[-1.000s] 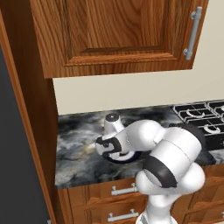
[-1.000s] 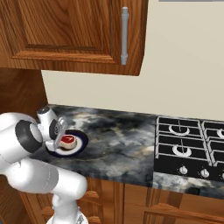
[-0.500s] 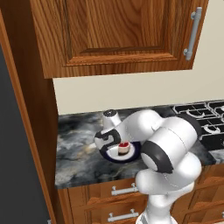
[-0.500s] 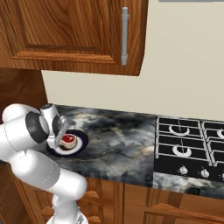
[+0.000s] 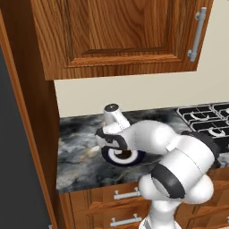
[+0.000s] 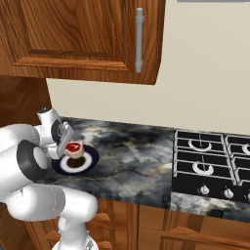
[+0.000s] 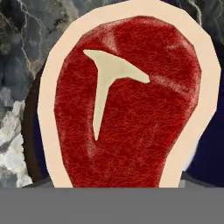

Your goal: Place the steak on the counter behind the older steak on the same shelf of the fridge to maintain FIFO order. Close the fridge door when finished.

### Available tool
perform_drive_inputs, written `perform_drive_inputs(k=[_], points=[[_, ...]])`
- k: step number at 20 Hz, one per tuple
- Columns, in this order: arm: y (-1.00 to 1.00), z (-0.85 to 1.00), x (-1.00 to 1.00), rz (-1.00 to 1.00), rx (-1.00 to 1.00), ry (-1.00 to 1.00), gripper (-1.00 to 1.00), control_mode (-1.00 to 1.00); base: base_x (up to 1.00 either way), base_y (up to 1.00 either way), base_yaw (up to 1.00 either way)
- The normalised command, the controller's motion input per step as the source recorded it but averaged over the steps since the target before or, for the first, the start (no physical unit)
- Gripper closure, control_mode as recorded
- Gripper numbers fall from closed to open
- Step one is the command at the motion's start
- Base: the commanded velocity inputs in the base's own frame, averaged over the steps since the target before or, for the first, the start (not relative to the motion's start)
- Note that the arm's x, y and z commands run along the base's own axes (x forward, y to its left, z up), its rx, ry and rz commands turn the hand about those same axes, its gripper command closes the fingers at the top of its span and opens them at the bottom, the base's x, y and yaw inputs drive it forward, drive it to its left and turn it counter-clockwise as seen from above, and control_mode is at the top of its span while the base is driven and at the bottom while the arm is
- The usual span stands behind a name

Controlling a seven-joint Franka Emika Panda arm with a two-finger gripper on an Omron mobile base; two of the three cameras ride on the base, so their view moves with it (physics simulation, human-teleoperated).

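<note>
The steak point(image 6: 74, 147), a thick cut with a tan rim and a red centre, is lifted above a dark blue plate point(image 6: 87, 161) on the marble counter point(image 6: 132, 156). My gripper point(image 6: 70, 149) is at the steak, with the hand leaning in from the left. In the hand view the steak point(image 7: 127, 100) sits very close under the camera and the fingertips do not show, but the jaws hold it. From the left base, my hand covers only the back of the plate point(image 5: 134, 159). The older steak, the shelf and the fridge door are out of view.
A gas hob point(image 6: 210, 161) lies on the counter to the right. Wooden wall cabinets point(image 5: 120, 36) hang above and drawers point(image 5: 125, 194) sit below the counter. A tall wooden side panel point(image 5: 38, 134) and a dark grey surface point(image 5: 15, 170) stand to the left.
The hand has lifted the steak off the plate and now hides it from the left base view. The arm's elbow has swung lower and to the right.
</note>
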Motion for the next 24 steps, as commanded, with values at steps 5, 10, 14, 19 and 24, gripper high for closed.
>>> perform_drive_inputs(k=[5, 10, 14, 19, 24], points=[[0.0, 1.0, -0.99, 0.02, 0.02, -0.06, 1.0, -1.0, 0.0, 0.0, 0.0], [-0.05, 1.0, -1.0, 0.07, 0.05, 0.0, 1.0, -1.0, 0.0, 0.0, 0.0], [-0.31, 0.88, -0.83, 0.16, 0.0, 0.0, 1.0, -1.0, 0.0, 0.0, 0.0], [-0.48, 0.68, -0.22, 0.22, 0.0, 0.01, 1.0, -1.0, 0.0, 0.0, 0.0], [-0.09, 0.04, 0.01, 0.15, 0.0, 0.05, 1.0, -1.0, 0.0, 0.0, 0.0]])
